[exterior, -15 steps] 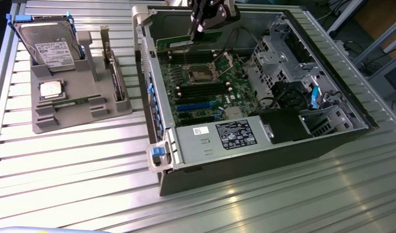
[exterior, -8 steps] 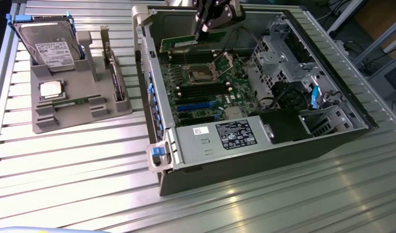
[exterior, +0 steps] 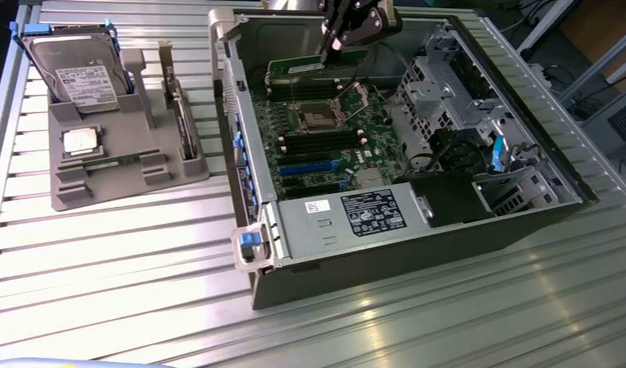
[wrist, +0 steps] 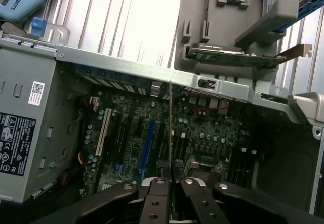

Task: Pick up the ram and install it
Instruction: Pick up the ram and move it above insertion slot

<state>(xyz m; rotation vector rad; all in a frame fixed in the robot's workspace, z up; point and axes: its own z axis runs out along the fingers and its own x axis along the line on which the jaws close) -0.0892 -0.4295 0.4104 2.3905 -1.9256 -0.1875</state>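
Observation:
My gripper (exterior: 334, 46) hangs inside the open computer case (exterior: 254, 123), at its far end in the exterior view. It is shut on the ram (exterior: 298, 67), a green stick with a white label that hangs just under the fingers, above the motherboard (exterior: 334, 146). The wrist view shows the ram (wrist: 170, 133) edge-on as a thin line running out from between the black fingers (wrist: 154, 204), with the gripper (wrist: 172, 183) over the motherboard's slots (wrist: 147, 143). A second green stick (exterior: 113, 161) lies in the grey tray (exterior: 129, 188).
The grey tray stands at the exterior view's left of the case. It holds a hard drive (exterior: 77, 73), a square silver processor (exterior: 80, 142) and an upright card (exterior: 180, 107). The power supply (exterior: 344, 218) and a drive cage (exterior: 436, 84) crowd the case.

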